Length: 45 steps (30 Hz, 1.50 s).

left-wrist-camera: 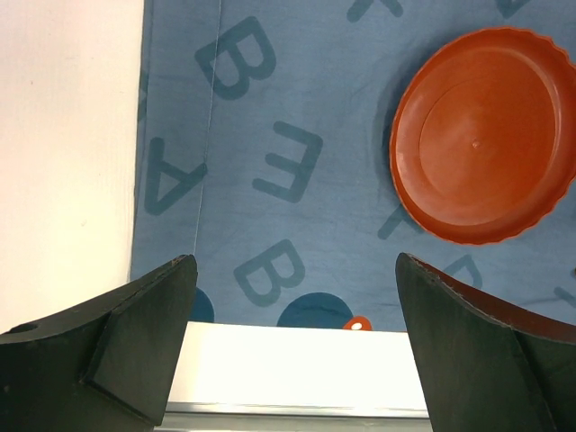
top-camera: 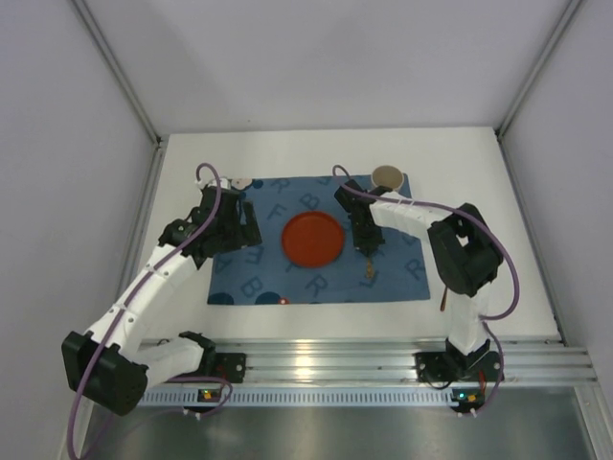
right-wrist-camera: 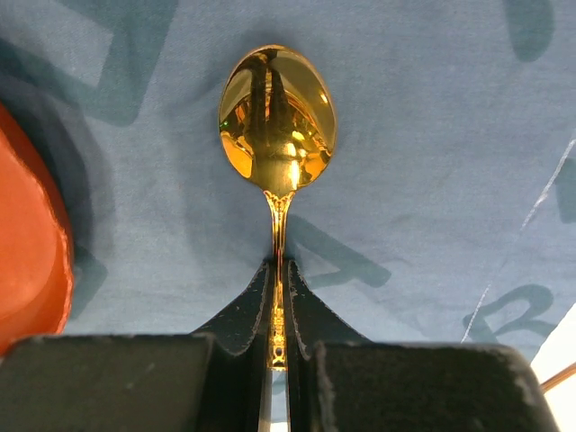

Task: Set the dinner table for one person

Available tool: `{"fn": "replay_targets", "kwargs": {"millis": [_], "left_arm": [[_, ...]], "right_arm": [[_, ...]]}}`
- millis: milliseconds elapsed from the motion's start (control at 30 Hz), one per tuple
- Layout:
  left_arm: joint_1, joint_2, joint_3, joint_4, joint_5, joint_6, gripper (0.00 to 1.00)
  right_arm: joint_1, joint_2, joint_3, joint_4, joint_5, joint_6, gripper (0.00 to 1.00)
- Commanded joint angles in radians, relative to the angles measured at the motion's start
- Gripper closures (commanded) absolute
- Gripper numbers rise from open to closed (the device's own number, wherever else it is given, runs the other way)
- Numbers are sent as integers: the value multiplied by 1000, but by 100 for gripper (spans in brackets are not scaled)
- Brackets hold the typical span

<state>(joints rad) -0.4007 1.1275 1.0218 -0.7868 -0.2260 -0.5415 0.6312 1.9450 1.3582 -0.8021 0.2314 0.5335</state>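
The right end effector [right-wrist-camera: 279, 270] is clamping the thin handle of a gold spoon [right-wrist-camera: 277, 135], whose bowl is sticking out ahead of it over the blue lettered placemat [right-wrist-camera: 432, 135]. The red plate [top-camera: 312, 240] is lying on the placemat just to that end effector's left. The left end effector [left-wrist-camera: 295, 270] is hovering with its jaws spread wide above the placemat's left edge, the white tabletop [left-wrist-camera: 63, 135] showing below and to its left. Beyond the right end effector, a round beige cup [top-camera: 388, 176] is sitting at the placemat's far corner.
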Motion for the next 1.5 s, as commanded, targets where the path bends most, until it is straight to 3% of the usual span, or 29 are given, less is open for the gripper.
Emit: {"fn": "replay_targets", "kwargs": {"millis": [0, 133, 233, 267, 400, 600, 700, 800, 833, 900, 1467], "left_arm": [[2, -35, -9, -15, -10, -12, 3], [2, -26, -8, -12, -4, -17, 3], [2, -12, 1, -9, 2, -23, 4], [2, -8, 1, -5, 4, -25, 4], [2, 6, -3, 11, 17, -28, 4], [2, 32, -28, 53, 37, -35, 4], [2, 37, -52, 86, 47, -37, 4], [0, 43, -84, 115, 65, -44, 4], [0, 44, -92, 124, 71, -49, 4], [0, 48, -111, 144, 91, -51, 4], [0, 71, -63, 98, 91, 9, 4]], "right_arm": [[-14, 0, 51, 32, 51, -24, 100], [-14, -6, 61, 23, 45, -17, 98], [-14, -44, 73, 6, 36, -7, 74], [-13, -58, 73, 3, 33, -3, 58], [-13, -155, 87, -46, 42, 6, 42], [-14, -400, 67, -163, 104, 23, 40], [-47, -544, -37, -195, 134, 34, 39], [-219, -674, -236, -154, 44, 23, 39], [-342, -696, -331, -137, 14, 16, 41], [-425, -724, -410, -95, -17, -23, 42], [-715, -434, -464, 154, -32, -66, 51]]}}
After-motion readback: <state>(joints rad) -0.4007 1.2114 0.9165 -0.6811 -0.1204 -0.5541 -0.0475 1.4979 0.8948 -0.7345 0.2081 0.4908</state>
